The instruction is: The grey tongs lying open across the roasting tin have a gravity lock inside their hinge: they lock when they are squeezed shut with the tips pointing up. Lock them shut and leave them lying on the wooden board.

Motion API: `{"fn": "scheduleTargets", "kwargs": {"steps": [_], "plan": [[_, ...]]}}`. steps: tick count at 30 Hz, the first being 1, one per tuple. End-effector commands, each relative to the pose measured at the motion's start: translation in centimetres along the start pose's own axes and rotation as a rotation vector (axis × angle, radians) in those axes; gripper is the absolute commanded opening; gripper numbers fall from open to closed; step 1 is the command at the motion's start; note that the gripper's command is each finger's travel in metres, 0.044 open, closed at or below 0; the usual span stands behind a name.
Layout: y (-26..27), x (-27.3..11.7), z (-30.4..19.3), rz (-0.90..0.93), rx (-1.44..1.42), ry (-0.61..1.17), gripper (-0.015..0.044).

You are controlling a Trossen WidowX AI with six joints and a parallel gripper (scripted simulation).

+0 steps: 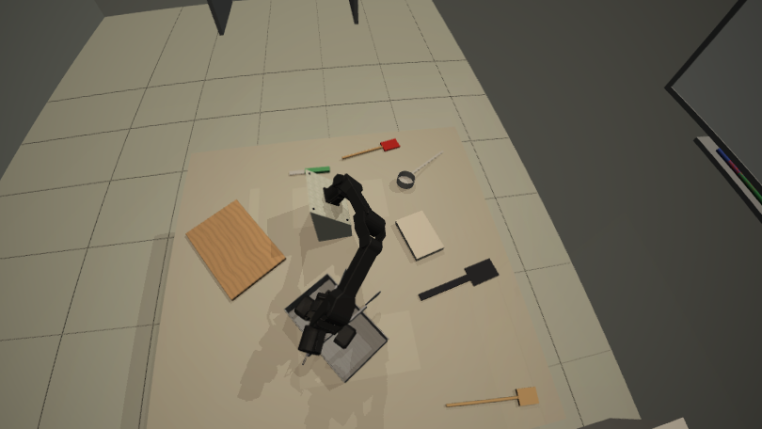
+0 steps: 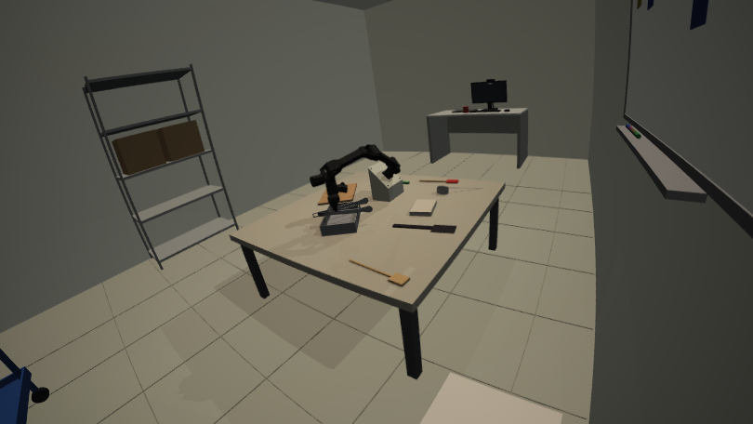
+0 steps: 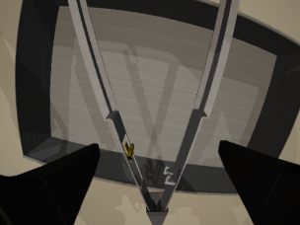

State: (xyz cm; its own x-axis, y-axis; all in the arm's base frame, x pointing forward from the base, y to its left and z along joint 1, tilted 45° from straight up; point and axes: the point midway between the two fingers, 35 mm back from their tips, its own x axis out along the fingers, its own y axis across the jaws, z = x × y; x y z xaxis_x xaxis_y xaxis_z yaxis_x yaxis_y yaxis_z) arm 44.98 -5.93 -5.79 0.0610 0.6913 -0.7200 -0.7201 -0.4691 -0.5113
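Note:
The grey tongs [image 1: 373, 295] [image 2: 367, 208] [image 3: 215, 54] lie open in a V across the roasting tin [image 1: 367, 361] [image 2: 339, 229] [image 3: 36, 74]. In the wrist view their hinge end is at the bottom, just past the tin's wall, and both arms spread away over the tin. My gripper [image 2: 334, 208] [image 3: 159, 149] is open and empty. It points down above the hinge part of the tongs, one finger on each side, touching neither arm in the wrist view. In the top view the arm hides the fingers and part of the tongs. The wooden board [image 1: 234, 250] [image 2: 345, 191] lies flat, with nothing on it.
The arm's pale wedge base [image 1: 333, 226] [image 2: 389, 191] stands behind the tin. A cream block [image 1: 420, 234] and a black spatula [image 1: 481, 272] lie to the right. A wooden spatula [image 1: 527, 396], a red-headed one [image 1: 389, 145], a green-handled tool [image 1: 318, 169] and a strainer ring lie farther out.

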Motion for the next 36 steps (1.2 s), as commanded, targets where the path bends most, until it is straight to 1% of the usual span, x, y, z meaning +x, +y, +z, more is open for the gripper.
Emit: {"fn": "scheduleTargets", "kwargs": {"steps": [1,29,35,36], "plan": [[0.0,1.0,0.1,-0.001,0.003,-0.006,0.0440],[0.1,5.5,0.6,-0.004,0.003,-0.010,0.0440],[0.1,5.8,0.7,-0.004,0.003,-0.010,0.0440],[0.1,5.4,0.5,-0.002,-0.001,-0.006,0.0414]]}}
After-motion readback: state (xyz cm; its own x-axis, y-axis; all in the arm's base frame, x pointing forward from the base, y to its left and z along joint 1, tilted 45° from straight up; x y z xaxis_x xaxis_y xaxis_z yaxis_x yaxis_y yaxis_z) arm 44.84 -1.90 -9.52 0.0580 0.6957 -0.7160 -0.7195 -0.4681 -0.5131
